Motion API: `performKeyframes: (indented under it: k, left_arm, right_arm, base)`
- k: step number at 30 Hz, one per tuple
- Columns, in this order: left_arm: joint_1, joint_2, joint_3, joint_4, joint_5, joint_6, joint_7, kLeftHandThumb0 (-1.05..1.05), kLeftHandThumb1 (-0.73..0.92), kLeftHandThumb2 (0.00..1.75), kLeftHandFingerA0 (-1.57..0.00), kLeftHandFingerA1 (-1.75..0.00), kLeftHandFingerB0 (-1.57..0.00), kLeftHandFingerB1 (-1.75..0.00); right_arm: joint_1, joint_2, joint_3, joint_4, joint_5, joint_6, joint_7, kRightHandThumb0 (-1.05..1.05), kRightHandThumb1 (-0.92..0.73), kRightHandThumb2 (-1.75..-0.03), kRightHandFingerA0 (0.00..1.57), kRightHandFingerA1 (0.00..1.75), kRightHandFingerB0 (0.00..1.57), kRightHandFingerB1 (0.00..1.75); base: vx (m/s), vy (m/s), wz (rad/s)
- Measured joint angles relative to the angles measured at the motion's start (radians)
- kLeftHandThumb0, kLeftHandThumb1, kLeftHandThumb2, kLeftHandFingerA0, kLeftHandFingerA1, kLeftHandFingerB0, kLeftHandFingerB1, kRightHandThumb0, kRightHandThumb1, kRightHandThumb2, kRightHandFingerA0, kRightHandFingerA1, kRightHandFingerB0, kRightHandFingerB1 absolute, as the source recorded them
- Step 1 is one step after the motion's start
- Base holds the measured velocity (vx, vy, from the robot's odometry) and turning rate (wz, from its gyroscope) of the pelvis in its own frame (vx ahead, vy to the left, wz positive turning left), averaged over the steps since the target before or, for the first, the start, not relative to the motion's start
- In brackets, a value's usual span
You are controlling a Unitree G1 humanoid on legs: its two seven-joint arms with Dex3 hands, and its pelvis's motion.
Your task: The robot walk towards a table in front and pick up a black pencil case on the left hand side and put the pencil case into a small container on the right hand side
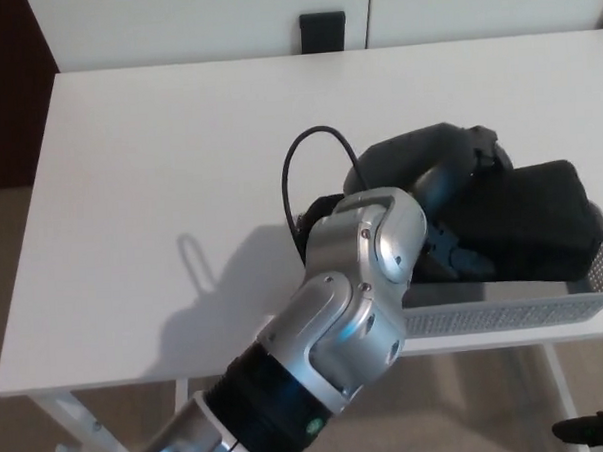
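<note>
The black pencil case (530,221) lies low inside the grey mesh container (506,317) at the table's right front. My left arm reaches across from the lower left, its silver forearm (359,274) covering the container's left end. My left hand (434,165) sits at the case's left end, fingers closed on it; black on black blurs the exact grip. My right hand shows partly at the bottom right edge.
The white table (179,181) stretches left and back. A black cable loop (297,171) rises from my wrist. A small black block (323,30) sits by the far edge against white cabinets. Part of my right hand shows over the floor at bottom right.
</note>
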Motion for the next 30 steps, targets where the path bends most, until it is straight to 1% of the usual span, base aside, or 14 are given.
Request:
performKeyframes:
  k: [1, 2, 3, 5, 6, 7, 8, 13, 16, 18, 19, 22, 28, 30]
  left_arm:
    - [-0.024, 0.004, -0.013, 0.015, -0.002, 0.021, -0.027, -0.78, 0.45, 0.71, 0.00, 0.00, 0.00, 0.00]
    - [-0.038, 0.006, -0.021, 0.021, -0.003, 0.033, -0.043, -0.78, 0.45, 0.71, 0.00, 0.00, 0.00, 0.00]
    - [-0.046, 0.006, -0.027, 0.024, -0.004, 0.042, -0.055, -0.83, 0.60, 0.59, 0.00, 0.00, 0.00, 0.00]
    - [-0.070, 0.010, -0.041, 0.029, -0.009, 0.068, -0.095, -0.86, 0.63, 0.60, 0.00, 0.00, 0.00, 0.00]
    - [-0.076, 0.010, -0.044, 0.030, -0.012, 0.077, -0.109, -0.89, 0.50, 0.85, 0.00, -0.01, 0.00, -0.02]
    - [-0.084, 0.011, -0.048, 0.030, -0.016, 0.086, -0.125, -0.89, 0.50, 0.85, 0.00, -0.01, 0.00, -0.02]
    - [-0.087, 0.012, -0.050, 0.029, -0.018, 0.090, -0.132, -0.92, 0.55, 0.93, 0.00, -0.06, 0.00, 0.00]
    - [-0.091, 0.015, -0.058, 0.019, -0.035, 0.113, -0.175, -0.93, 0.54, 0.94, 0.00, -0.03, 0.00, 0.00]
    - [-0.092, 0.016, -0.059, 0.004, -0.040, 0.121, -0.190, -0.93, 0.54, 0.94, 0.00, -0.03, 0.00, 0.00]
    - [-0.094, 0.017, -0.059, -0.012, -0.042, 0.124, -0.198, -0.93, 0.54, 0.94, 0.00, -0.03, 0.00, 0.00]
    - [-0.095, 0.018, -0.059, -0.019, -0.043, 0.124, -0.202, -0.92, 0.53, 0.93, 0.00, -0.03, 0.00, 0.00]
    - [-0.100, 0.023, -0.056, -0.039, -0.045, 0.125, -0.213, -0.93, 0.54, 0.94, 0.00, -0.02, 0.00, 0.00]
    - [-0.128, 0.067, -0.006, -0.128, -0.057, 0.126, -0.241, -0.95, 0.56, 0.96, 0.00, -0.01, 0.00, 0.00]
    - [-0.133, 0.080, 0.014, -0.169, -0.064, 0.126, -0.246, -0.96, 0.58, 0.96, 0.00, 0.00, 0.00, -0.01]
  right_arm:
    - [-0.001, 0.000, 0.001, -0.002, -0.001, -0.001, 0.000, -0.34, -0.62, -0.57, 0.76, 0.48, 0.65, 0.44]
    - [-0.001, 0.000, 0.002, -0.005, -0.002, -0.001, 0.000, -0.34, -0.62, -0.57, 0.76, 0.48, 0.65, 0.44]
    - [-0.001, 0.000, 0.003, -0.008, -0.002, -0.001, 0.000, -0.32, -0.63, -0.57, 0.75, 0.47, 0.65, 0.45]
    - [-0.001, 0.000, 0.005, -0.016, -0.004, -0.002, 0.000, -0.32, -0.62, -0.58, 0.75, 0.48, 0.66, 0.45]
    - [-0.001, 0.000, 0.005, -0.019, -0.004, -0.002, 0.000, -0.36, -0.60, -0.59, 0.72, 0.47, 0.63, 0.45]
    - [-0.001, -0.001, 0.006, -0.020, -0.004, -0.003, 0.000, -0.36, -0.60, -0.59, 0.72, 0.47, 0.63, 0.45]
    - [-0.002, -0.001, 0.006, -0.020, -0.004, -0.003, 0.000, -0.33, -0.63, -0.58, 0.74, 0.46, 0.66, 0.44]
    - [-0.011, -0.002, 0.008, -0.019, -0.006, -0.003, 0.001, -0.32, -0.63, -0.59, 0.76, 0.48, 0.66, 0.45]
    - [-0.014, -0.002, 0.008, -0.018, -0.006, -0.002, 0.002, -0.34, -0.59, -0.59, 0.71, 0.47, 0.65, 0.45]
    - [-0.016, -0.002, 0.007, -0.017, -0.005, -0.003, 0.003, -0.32, -0.62, -0.59, 0.73, 0.46, 0.67, 0.45]
    - [-0.017, -0.002, 0.007, -0.017, -0.005, -0.002, 0.003, -0.36, -0.60, -0.60, 0.71, 0.46, 0.64, 0.45]
    - [-0.021, -0.002, 0.007, -0.014, -0.005, -0.002, 0.004, -0.33, -0.61, -0.58, 0.70, 0.46, 0.64, 0.45]
    - [-0.033, -0.006, 0.008, -0.008, -0.005, 0.000, 0.018, -0.31, -0.62, -0.58, 0.71, 0.46, 0.65, 0.45]
    - [-0.038, -0.006, 0.008, -0.006, -0.005, 0.001, 0.021, -0.35, -0.60, -0.59, 0.70, 0.46, 0.63, 0.44]
  base:
    - [0.00, 0.000, 0.00]
    - [0.00, 0.000, 0.00]
    - [0.00, 0.000, 0.00]
    - [0.00, 0.000, 0.00]
    - [0.00, 0.000, 0.00]
    - [0.00, 0.000, 0.00]
    - [0.00, 0.000, 0.00]
    - [0.00, 0.000, 0.00]
    - [0.00, 0.000, 0.00]
    - [0.00, 0.000, 0.00]
    - [0.00, 0.000, 0.00]
    - [0.00, 0.000, 0.00]
    - [0.00, 0.000, 0.00]
    - [0.00, 0.000, 0.00]
